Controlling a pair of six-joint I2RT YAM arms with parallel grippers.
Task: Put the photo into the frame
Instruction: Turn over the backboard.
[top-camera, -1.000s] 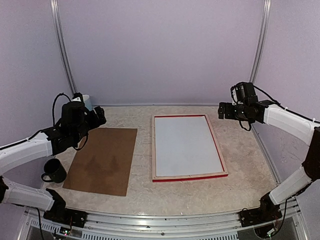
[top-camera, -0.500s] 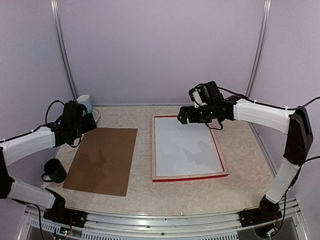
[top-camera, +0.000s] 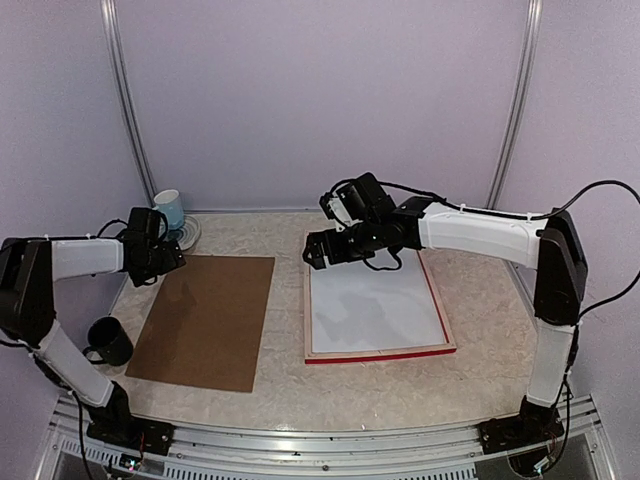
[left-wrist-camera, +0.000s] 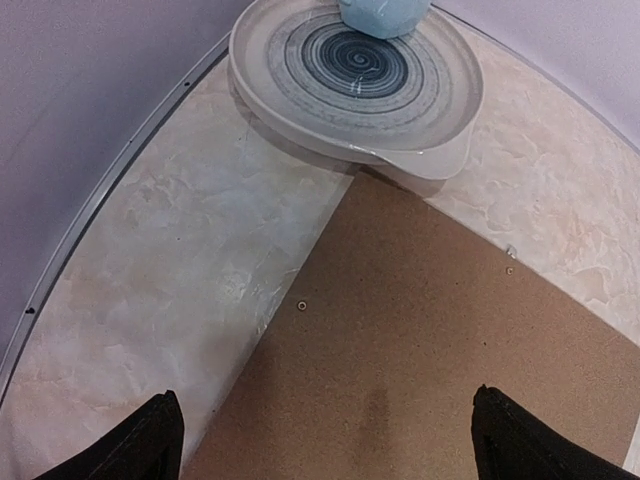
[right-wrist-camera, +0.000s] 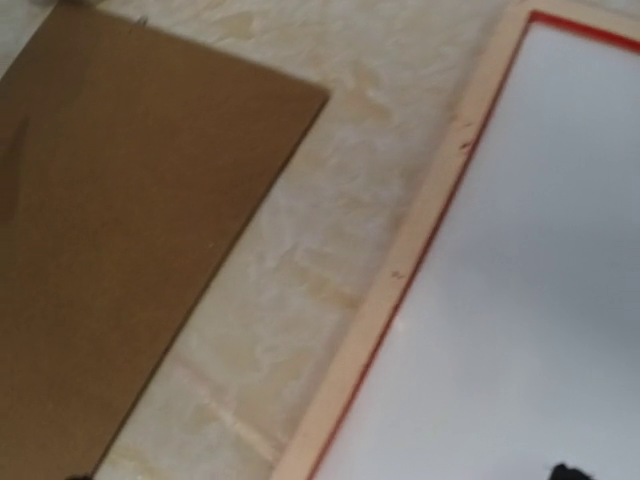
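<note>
A black mug (top-camera: 108, 341) stands by the tabletop's (top-camera: 400, 395) left edge, towards the near side. Farther back on that side, the left gripper (left-wrist-camera: 324, 393) hangs over the far-left corner of a brown board (top-camera: 205, 320). Its two black fingers (left-wrist-camera: 150, 440) are spread wide with nothing between them. Just beyond it, in the tabletop's far-left corner, a pale blue cup (top-camera: 169, 209) sits on a grey plate (top-camera: 190, 236) with a dark spiral in its middle. The plate's rim meets the board's far-left corner; whether it rests on the board or only touches it I cannot tell.

The board lies flat on the left half of the tabletop, its long sides running from far to near. A strip of bare tabletop separates it from the frame (top-camera: 375, 355).

The right gripper (top-camera: 318, 250) reaches in from the right and hovers above the frame's far-left corner. Its jaws are wide and it holds nothing. Only slivers of both fingers show at the bottom of the right wrist view.

The frame lies flat, just right of the tabletop's centre. Its pale wood back faces up, and red shows along its inner edges and on the near bar's outer side. A white sheet (top-camera: 375, 300) fills it from bar to bar. No printed side is visible, so I cannot tell whether this is the photo lying face down.
</note>
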